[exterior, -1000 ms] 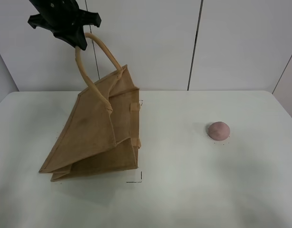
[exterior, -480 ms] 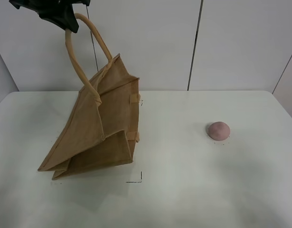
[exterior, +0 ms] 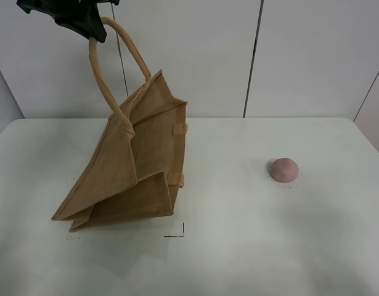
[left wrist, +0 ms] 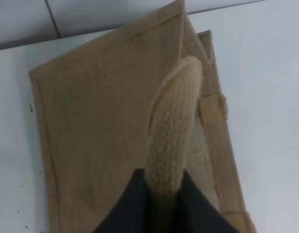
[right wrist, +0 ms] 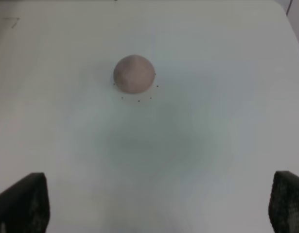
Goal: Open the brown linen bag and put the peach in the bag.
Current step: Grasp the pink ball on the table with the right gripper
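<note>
A white table (exterior: 251,246) stands before pale wall panels, seen from a high camera. On the left side of the table is the bag (exterior: 140,160), a tan coarse-weave tote, hanging tilted from one lighter beige loop handle (exterior: 106,80). Its top corner is lifted high while its bottom edge rests on the table, and its sides are drawn well apart, so the mouth stands open. The left gripper (exterior: 84,21), black, sits at the top left of the high view with its jaws clamped tight on the crown of that handle. The left wrist camera looks down along the handle (left wrist: 171,131), which runs up from between the dark jaws of the left gripper (left wrist: 161,194), with the flat face of the bag (left wrist: 100,126) spread beneath it. A thin black corner mark (exterior: 177,233) is drawn on the table just beside the bag's lower right corner. The peach (exterior: 283,169), a small round dusty-pink fruit, lies on the right side of the table, well apart from the bag and touching nothing else. In the right wrist camera the peach (right wrist: 133,73) sits on bare table ahead of the right gripper (right wrist: 154,208), whose two dark fingertips (right wrist: 23,204) stand far apart at opposite edges of the view, holding nothing.
</note>
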### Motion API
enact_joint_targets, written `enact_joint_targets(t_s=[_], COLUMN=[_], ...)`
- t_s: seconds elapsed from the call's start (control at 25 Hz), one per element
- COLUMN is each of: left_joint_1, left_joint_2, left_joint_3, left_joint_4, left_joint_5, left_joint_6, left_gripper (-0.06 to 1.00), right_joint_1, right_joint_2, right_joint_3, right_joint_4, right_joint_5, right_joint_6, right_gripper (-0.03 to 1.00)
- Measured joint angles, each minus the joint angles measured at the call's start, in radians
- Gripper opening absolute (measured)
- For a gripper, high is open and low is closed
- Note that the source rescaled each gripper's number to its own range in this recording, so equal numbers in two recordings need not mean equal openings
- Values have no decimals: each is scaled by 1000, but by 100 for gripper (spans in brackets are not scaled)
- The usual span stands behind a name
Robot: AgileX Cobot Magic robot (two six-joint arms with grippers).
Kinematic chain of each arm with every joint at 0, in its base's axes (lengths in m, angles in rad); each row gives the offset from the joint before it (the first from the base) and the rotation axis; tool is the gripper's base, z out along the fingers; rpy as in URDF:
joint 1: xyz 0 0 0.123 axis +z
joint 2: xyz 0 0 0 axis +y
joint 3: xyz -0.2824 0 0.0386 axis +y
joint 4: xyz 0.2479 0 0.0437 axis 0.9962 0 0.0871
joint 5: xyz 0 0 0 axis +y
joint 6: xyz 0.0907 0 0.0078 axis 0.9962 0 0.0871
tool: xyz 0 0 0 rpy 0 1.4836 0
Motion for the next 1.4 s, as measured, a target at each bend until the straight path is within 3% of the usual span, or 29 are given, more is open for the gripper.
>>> enact_joint_targets(t_s=[0.2,0.32,0.56,0.8,1.04,1.4], left_joint_1=[0,-1,-1,-1,-1,-1], left_joint_2=[0,0,0,0,0,0], left_joint_3=[0,0,0,0,0,0], left_joint_4=[-26,-32,-34,-34,-36,-37], left_joint_5=[0,0,0,0,0,0], left_joint_6=[5,7,7,7,7,9], left_gripper=[0,0,0,0,0,0], right_joint_1=[0,0,0,0,0,35], right_joint_2=[148,285,713,1226,1616,1994], right_joint_3=[-3,-29,-148,-367,-673,-1051], right_joint_4=[0,0,16,26,34,35], right_joint_5=[-1,-49,-192,-248,-235,-51], right_joint_6=[0,0,0,0,0,-24], right_gripper=[100,100,100,100,100,100])
